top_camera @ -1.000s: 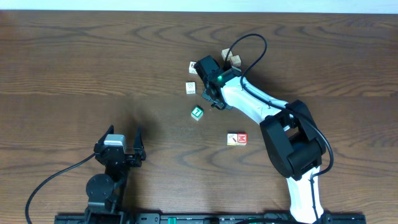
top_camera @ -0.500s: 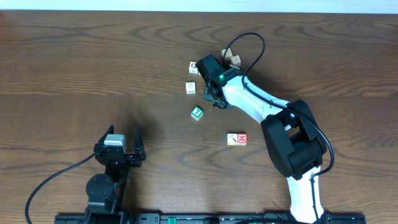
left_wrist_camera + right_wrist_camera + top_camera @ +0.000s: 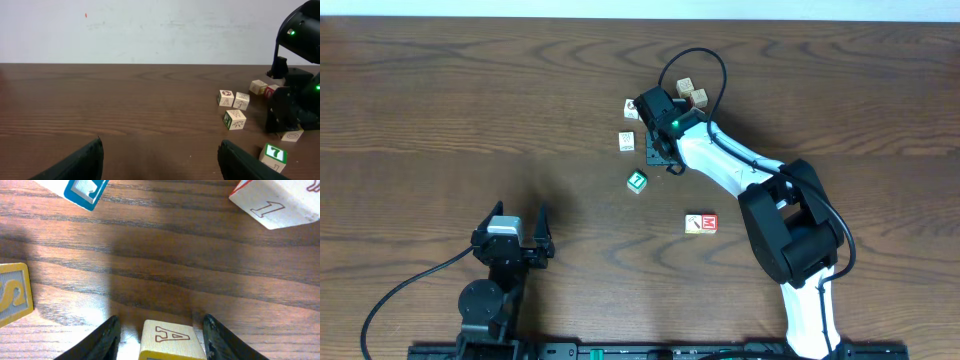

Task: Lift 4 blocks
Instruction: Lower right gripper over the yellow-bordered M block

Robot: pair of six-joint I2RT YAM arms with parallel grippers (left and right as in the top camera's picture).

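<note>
- Two jaws of the left gripper (image 3: 160, 150) stand wide apart at near left, holding nothing, well apart from every block.
- Right of centre lies the red block (image 3: 701, 223). The green block (image 3: 637, 181) sits farther back, near the right arm.
- Beyond it, the right gripper (image 3: 161, 319) straddles the A block (image 3: 167, 340) on the table (image 3: 440, 100), jaws apart with a gap on one side, not clamped.
- It should probably centre on that block, press on flat faces, then rise straight.
- Left of it, the yellow S block (image 3: 12, 292) could get nudged.
- Farther off, a blue block (image 3: 82, 189) and a "1" block (image 3: 272, 202) seem out of the way.
</note>
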